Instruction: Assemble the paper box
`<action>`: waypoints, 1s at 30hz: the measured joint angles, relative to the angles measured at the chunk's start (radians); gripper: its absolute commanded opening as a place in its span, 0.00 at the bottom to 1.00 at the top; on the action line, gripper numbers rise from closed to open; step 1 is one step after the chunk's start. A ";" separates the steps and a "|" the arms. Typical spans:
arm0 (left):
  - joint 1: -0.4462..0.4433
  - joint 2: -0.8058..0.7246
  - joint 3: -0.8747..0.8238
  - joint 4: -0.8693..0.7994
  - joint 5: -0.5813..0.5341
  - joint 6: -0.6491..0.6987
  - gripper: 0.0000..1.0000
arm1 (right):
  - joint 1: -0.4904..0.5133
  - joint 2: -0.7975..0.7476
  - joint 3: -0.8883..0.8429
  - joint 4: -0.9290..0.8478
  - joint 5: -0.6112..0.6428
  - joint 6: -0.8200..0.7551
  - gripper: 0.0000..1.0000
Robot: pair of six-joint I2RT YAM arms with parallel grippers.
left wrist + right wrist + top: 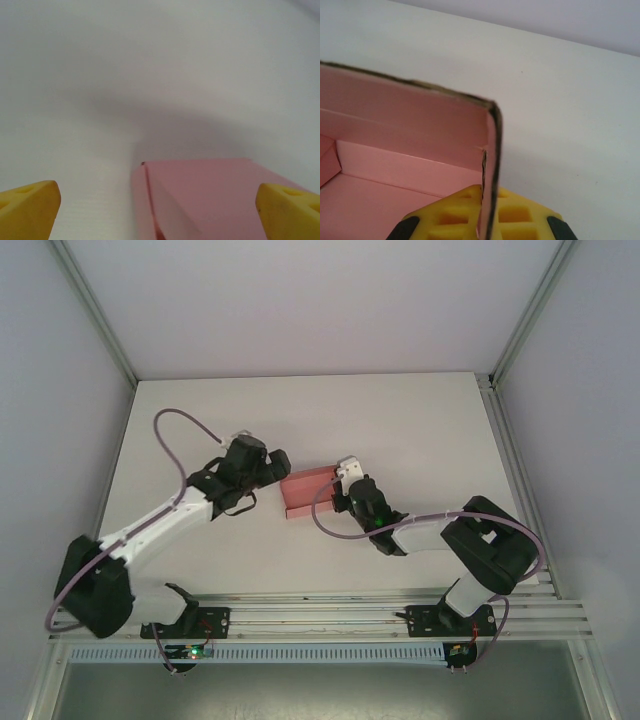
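Observation:
The paper box (306, 492) is a pink card tray, partly folded, lying mid-table between the two arms. My left gripper (281, 469) stands open at its left end. In the left wrist view its yellow fingertips (28, 209) sit wide apart at the bottom corners, with the box (210, 195) low between them and touching neither. My right gripper (341, 483) is shut on the box's right end. In the right wrist view both yellow pads (455, 212) pinch the upright side wall (491, 150), and the pink inside (395, 150) lies to the left.
The white table (400, 420) is bounded by grey walls at the back and sides. An aluminium rail (320, 615) carries both arm bases at the near edge. Purple cables (170, 440) loop beside each arm.

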 measured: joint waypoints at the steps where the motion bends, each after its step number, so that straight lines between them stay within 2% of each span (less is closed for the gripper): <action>1: 0.005 0.029 0.000 0.000 0.008 -0.010 1.00 | 0.003 0.000 -0.003 0.005 0.003 -0.002 0.00; 7: 0.019 0.109 0.000 0.031 0.077 -0.029 0.99 | 0.029 0.000 -0.037 0.046 0.027 -0.019 0.01; 11: 0.019 0.130 -0.004 0.053 0.129 -0.028 0.96 | 0.032 -0.002 -0.046 0.051 0.051 -0.022 0.07; 16: 0.019 0.131 -0.054 0.111 0.163 -0.029 0.89 | 0.048 -0.047 -0.046 -0.040 0.029 -0.019 0.32; 22: 0.019 0.151 -0.121 0.172 0.203 -0.035 0.81 | 0.063 -0.154 -0.046 -0.189 -0.045 -0.025 0.45; 25: 0.019 0.167 -0.122 0.212 0.224 -0.036 0.77 | 0.063 -0.220 -0.046 -0.265 -0.082 -0.021 0.56; 30: 0.019 0.191 -0.122 0.250 0.253 -0.029 0.62 | 0.063 -0.356 -0.069 -0.405 -0.160 -0.017 0.85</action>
